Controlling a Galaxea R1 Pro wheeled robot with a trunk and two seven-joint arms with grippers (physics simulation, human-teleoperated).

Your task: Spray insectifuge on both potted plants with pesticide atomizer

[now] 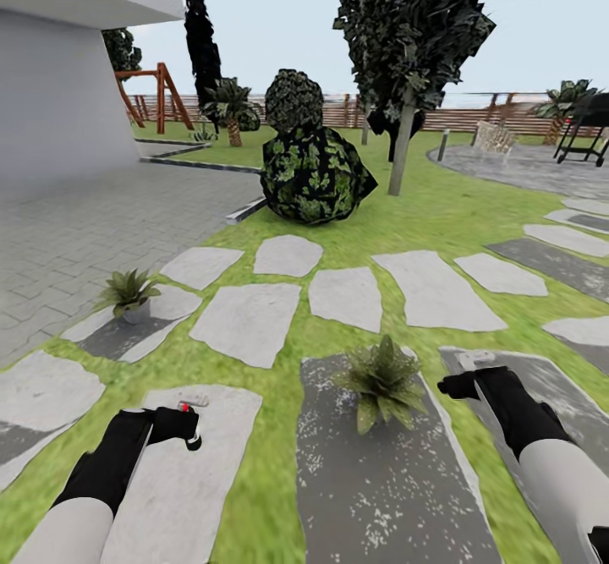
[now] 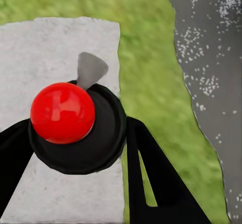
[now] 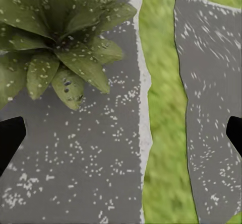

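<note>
While the left gripper [image 1: 188, 425] is closed around the pesticide atomizer [image 2: 75, 126], seen end-on in the left wrist view with a red cap, the bottle is held above a pale stone slab [image 1: 190, 479]. The right gripper [image 3: 121, 133] is spread wide over a dark, white-speckled slab [image 1: 381, 479]. One potted plant [image 1: 385, 380] is set on that slab; another [image 1: 128, 292] is placed farther left.

White forearms, black wrists, black hands.
</note>
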